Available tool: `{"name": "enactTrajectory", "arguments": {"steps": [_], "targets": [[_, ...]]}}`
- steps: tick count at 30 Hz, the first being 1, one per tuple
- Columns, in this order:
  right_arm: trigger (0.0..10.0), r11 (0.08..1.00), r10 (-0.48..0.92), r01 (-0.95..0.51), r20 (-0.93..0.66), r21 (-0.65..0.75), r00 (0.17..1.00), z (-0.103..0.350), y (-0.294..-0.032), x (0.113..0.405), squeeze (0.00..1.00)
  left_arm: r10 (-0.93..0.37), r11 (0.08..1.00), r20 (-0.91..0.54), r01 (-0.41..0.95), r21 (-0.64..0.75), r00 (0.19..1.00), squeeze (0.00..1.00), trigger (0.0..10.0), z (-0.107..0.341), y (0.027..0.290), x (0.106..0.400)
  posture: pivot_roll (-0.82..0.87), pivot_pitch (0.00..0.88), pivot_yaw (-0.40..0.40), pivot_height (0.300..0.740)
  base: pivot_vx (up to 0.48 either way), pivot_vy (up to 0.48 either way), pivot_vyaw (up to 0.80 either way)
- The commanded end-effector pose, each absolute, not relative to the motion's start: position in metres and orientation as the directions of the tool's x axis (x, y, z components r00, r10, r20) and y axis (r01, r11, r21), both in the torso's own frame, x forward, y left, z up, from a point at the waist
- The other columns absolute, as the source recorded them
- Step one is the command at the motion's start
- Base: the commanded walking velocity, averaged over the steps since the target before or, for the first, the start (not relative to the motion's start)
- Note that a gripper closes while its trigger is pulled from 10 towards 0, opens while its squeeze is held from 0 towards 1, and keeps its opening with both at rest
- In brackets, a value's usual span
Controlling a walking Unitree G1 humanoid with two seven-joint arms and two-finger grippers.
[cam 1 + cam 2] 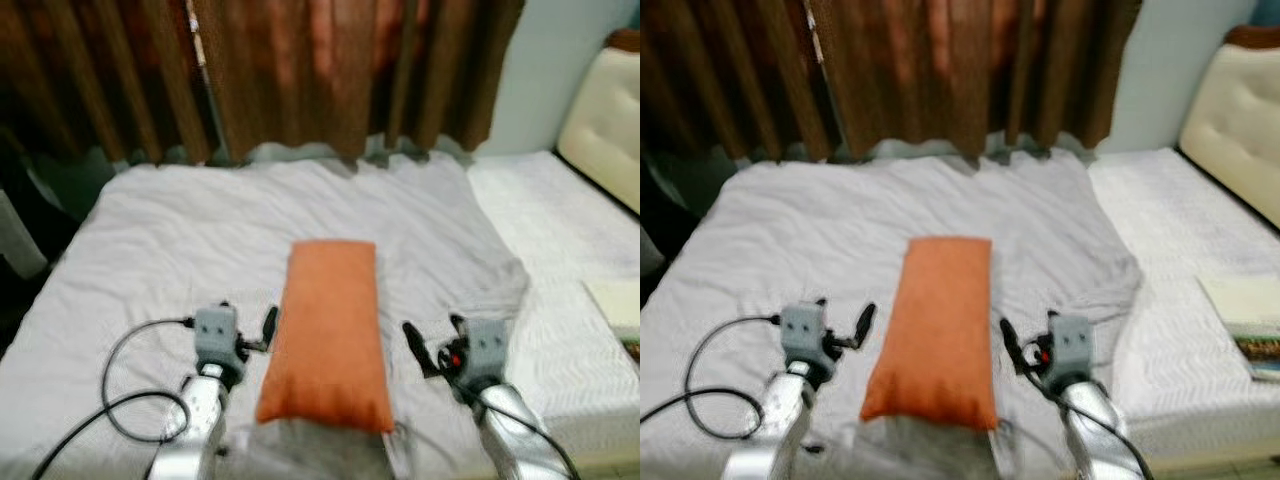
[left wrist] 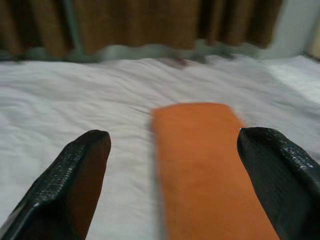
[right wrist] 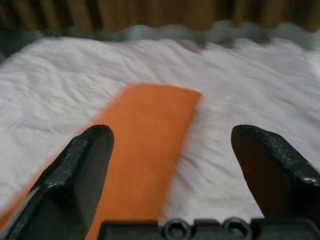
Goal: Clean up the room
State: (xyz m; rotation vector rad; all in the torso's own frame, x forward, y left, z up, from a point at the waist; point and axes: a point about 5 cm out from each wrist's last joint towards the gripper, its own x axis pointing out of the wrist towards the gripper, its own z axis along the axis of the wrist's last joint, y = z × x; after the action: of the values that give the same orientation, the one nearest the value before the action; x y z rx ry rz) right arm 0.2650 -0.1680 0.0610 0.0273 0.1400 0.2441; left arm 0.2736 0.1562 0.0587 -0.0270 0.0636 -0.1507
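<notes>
Where bed [image 1: 150, 240] widens: pillow [image 1: 330, 330] lengthwise.

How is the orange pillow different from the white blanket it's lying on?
The orange pillow is bright orange; the white blanket is pale. The pillow is a long, narrow shape, while the blanket spreads wide across the bed. The pillow looks smooth and puffy; the blanket is flat and wrinkled. Both look soft. The left tool and right tool sit on either side of the pillow, both open.
</notes>
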Motion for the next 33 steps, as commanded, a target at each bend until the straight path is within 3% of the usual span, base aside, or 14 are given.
{"name": "enactTrajectory", "arguments": {"steps": [1,7,12,14,17,19,20,22,29,33], "targets": [[10.0,0.973,0.231,-0.227,-0.144,0.046,0.962,0.060,-0.173,0.264,0.00,-0.150,0.988,-0.068,0.147,-0.050,0.986,0.00,10.0,0.059,0.153,0.277,-0.05,0.044,-0.011,0.740,0.469,0.000,0.00],[10.0,0.960,0.267,-0.247,-0.166,0.131,0.949,0.058,-0.165,0.266,0.00,-0.143,0.990,-0.087,0.140,-0.034,0.986,0.00,10.0,0.057,0.153,0.276,-0.06,0.083,0.000,0.740,0.311,0.000,0.00],[10.0,0.953,0.255,-0.216,-0.172,0.214,0.952,0.062,-0.161,0.287,0.00,-0.179,0.983,-0.144,0.170,-0.077,0.973,0.00,10.0,0.059,0.165,0.302,-0.06,0.191,-0.005,0.740,0.000,0.000,0.00],[10.0,0.951,0.252,-0.211,-0.174,0.225,0.952,0.062,-0.160,0.290,0.00,-0.185,0.980,-0.153,0.172,-0.099,0.971,0.00,10.0,0.060,0.167,0.306,-0.06,0.191,-0.005,0.740,0.000,0.000,0.00],[10.0,0.921,0.261,-0.187,-0.184,0.341,0.948,0.062,-0.151,0.310,0.00,-0.245,0.950,-0.231,0.186,-0.249,0.942,0.00,10.0,0.060,0.168,0.329,-0.04,0.309,-0.005,0.740,0.000,0.000,0.00],[10.0,0.918,0.261,-0.184,-0.186,0.352,0.947,0.062,-0.149,0.314,0.00,-0.254,0.944,-0.243,0.185,-0.272,0.936,0.00,10.0,0.061,0.169,0.334,-0.04,0.389,-0.004,0.740,0.000,0.000,0.00],[10.0,0.918,0.261,-0.184,-0.186,0.352,0.947,0.062,-0.149,0.314,0.00,-0.254,0.944,-0.243,0.185,-0.272,0.936,0.00,10.0,0.061,0.169,0.334,-0.04,0.389,-0.004,0.740,0.000,0.000,0.00],[10.0,0.915,0.245,-0.169,-0.170,0.366,0.955,0.067,-0.148,0.320,0.00,-0.282,0.911,-0.214,0.191,-0.365,0.935,0.00,10.0,0.072,0.171,0.342,-0.04,0.532,0.016,0.740,0.000,0.000,0.00],[10.0,0.906,0.192,-0.116,-0.151,0.407,0.970,0.068,-0.148,0.331,0.00,-0.270,0.854,-0.180,0.149,-0.499,0.946,0.00,10.0,0.079,0.179,0.352,-0.06,0.666,0.029,0.740,0.000,0.000,0.00],[10.0,0.881,0.205,-0.123,-0.135,0.457,0.969,0.071,-0.138,0.333,0.00,-0.274,0.823,-0.161,0.145,-0.549,0.948,0.00,10.0,0.079,0.179,0.352,-0.08,0.684,0.019,0.740,0.000,0.000,0.00]]}}
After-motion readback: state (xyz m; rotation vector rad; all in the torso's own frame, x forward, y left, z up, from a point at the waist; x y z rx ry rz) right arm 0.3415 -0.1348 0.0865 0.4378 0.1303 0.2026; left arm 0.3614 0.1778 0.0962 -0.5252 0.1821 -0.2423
